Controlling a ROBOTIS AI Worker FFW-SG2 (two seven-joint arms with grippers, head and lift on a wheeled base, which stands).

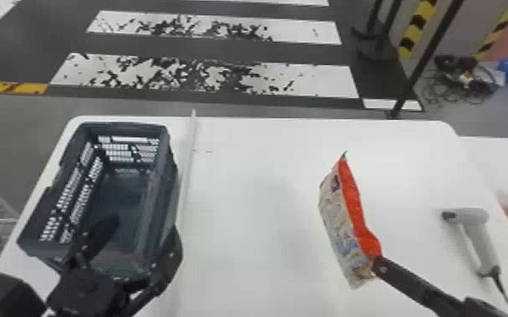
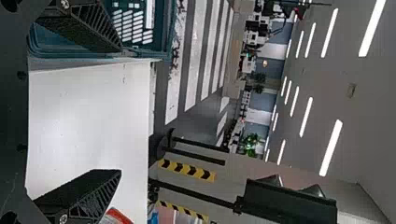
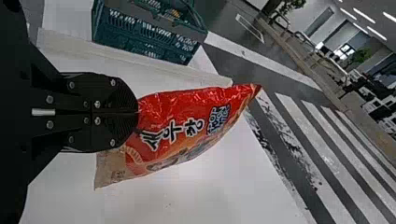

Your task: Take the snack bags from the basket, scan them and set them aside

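Snack bag point(image 1: 344, 221): being grasped at its near end by the right gripper point(image 1: 376, 263) over the bench point(image 1: 257, 189), long axis pointing far. Scanner point(image 1: 482, 244): lying right of the bag, nearer that gripper than the left gripper point(image 1: 142, 229), which is being held spread at the basket point(image 1: 166, 181).

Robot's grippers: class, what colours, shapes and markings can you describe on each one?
Both are black. The left gripper has wedge-shaped fingers with ribbed sides. The right gripper shows a rounded end, silvery screws and a short silvery bar.
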